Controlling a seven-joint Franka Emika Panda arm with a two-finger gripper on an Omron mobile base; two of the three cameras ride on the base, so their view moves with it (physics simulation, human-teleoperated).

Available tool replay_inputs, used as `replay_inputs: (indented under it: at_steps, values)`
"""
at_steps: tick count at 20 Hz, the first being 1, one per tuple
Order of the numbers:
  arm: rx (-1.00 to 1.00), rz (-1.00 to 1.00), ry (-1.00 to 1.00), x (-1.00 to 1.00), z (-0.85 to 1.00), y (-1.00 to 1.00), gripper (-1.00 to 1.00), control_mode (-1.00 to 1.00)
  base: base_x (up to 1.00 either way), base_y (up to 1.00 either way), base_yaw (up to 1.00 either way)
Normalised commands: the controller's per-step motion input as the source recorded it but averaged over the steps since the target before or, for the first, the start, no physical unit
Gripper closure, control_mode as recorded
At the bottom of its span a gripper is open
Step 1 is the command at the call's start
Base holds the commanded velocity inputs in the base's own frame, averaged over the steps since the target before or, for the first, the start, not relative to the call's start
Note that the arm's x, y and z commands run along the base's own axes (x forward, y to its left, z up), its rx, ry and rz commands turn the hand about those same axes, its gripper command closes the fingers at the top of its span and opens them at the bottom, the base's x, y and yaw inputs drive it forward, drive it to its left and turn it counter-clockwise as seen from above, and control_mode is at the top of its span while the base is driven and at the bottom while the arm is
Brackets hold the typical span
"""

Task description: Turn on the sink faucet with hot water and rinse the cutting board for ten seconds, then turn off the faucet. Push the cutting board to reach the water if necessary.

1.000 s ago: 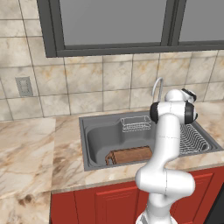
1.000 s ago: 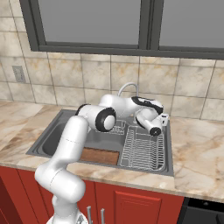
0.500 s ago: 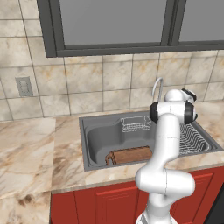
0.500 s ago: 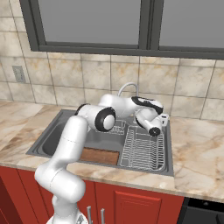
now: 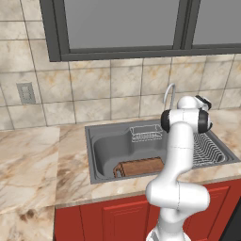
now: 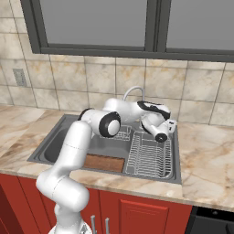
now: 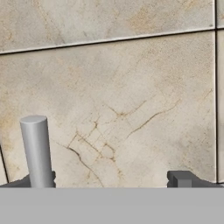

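Observation:
The slim gooseneck faucet (image 5: 168, 94) (image 6: 131, 91) arches over the back rim of the dark grey sink (image 5: 89, 150) (image 6: 47, 147). No water shows under its spout. The reddish-brown cutting board (image 5: 139, 167) (image 6: 104, 162) lies flat on the basin floor at the front. My gripper (image 6: 170, 127) (image 7: 105, 181) hangs in front of and to the right of the faucet, facing the tiled wall. It is open, its tips wide apart with nothing between them. In the hand view a grey upright rod (image 7: 36, 151) stands just by the left fingertip (image 7: 27, 182); whether they touch I cannot tell.
A small wire basket (image 5: 145, 133) sits at the back of the basin. A wire dish rack (image 5: 207, 148) (image 6: 151, 156) fills the right part of the sink. The tiled wall (image 7: 131, 87) is close in front of the hand. Marble counter (image 5: 33, 164) flanks both sides.

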Motion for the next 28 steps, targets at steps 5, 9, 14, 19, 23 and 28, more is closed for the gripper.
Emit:
replay_inputs:
  at_steps: [5,9,14,19,23,28]
  values:
    - [0.05,0.0,0.0,-0.44,0.0,-0.91,-1.0,-1.0,0.0,0.0,0.0]
    - [0.05,0.0,0.0,-0.42,0.0,-0.92,-1.0,-1.0,0.0,0.0,0.0]
    - [0.02,0.0,0.0,-0.43,0.0,-0.94,-1.0,-1.0,0.0,0.0,0.0]
    - [0.0,0.0,0.0,-0.48,0.0,-0.93,-1.0,-1.0,0.0,0.0,0.0]
    - [0.0,0.0,0.0,-0.45,0.0,-0.83,-1.0,-1.0,0.0,0.0,0.0]
    - [0.0,0.0,0.0,-0.57,0.0,-0.68,-1.0,-1.0,0.0,0.0,0.0]
